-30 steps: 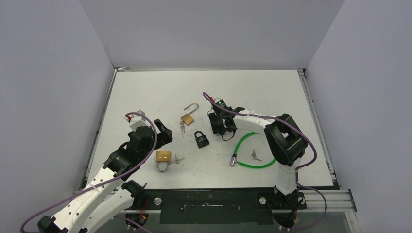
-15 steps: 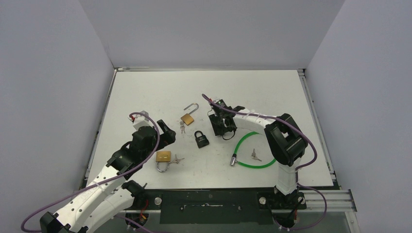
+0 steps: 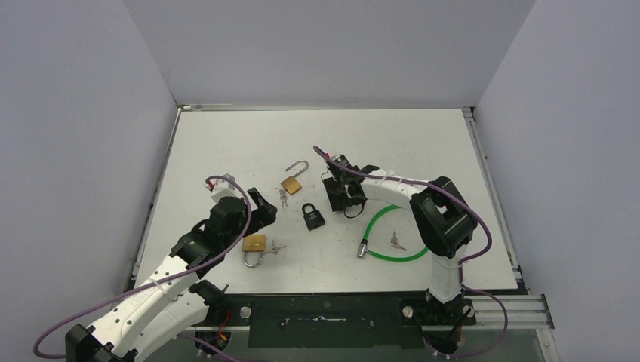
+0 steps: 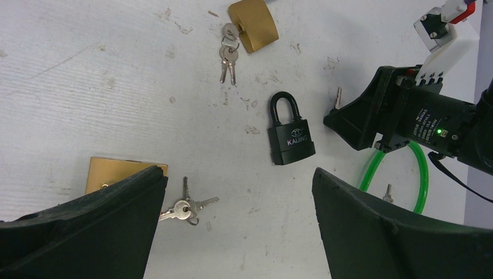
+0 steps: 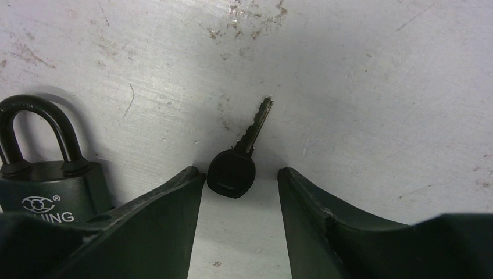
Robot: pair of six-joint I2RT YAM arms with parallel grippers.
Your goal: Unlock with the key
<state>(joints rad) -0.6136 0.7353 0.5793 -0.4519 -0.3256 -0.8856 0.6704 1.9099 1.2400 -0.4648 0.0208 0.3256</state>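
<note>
A black padlock point(image 3: 312, 216), shackle shut, lies mid-table; it also shows in the left wrist view point(image 4: 290, 136) and at the left edge of the right wrist view point(image 5: 46, 180). A black-headed key point(image 5: 238, 163) lies flat on the table just right of it. My right gripper point(image 5: 239, 174) is open and low over the table, its fingertips either side of the key's head without gripping it. In the top view the right gripper point(image 3: 341, 197) sits right of the padlock. My left gripper point(image 3: 260, 211) is open and empty, above the table to the padlock's left.
A shut brass padlock point(image 3: 254, 246) with a key bunch point(image 4: 185, 206) lies under my left gripper. An open brass padlock point(image 3: 293, 179) with keys point(image 4: 228, 55) lies farther back. A green cable lock point(image 3: 392, 234) with a small key point(image 3: 396, 241) lies right.
My left arm has moved right and forward, toward the black padlock. My right gripper has barely moved.
</note>
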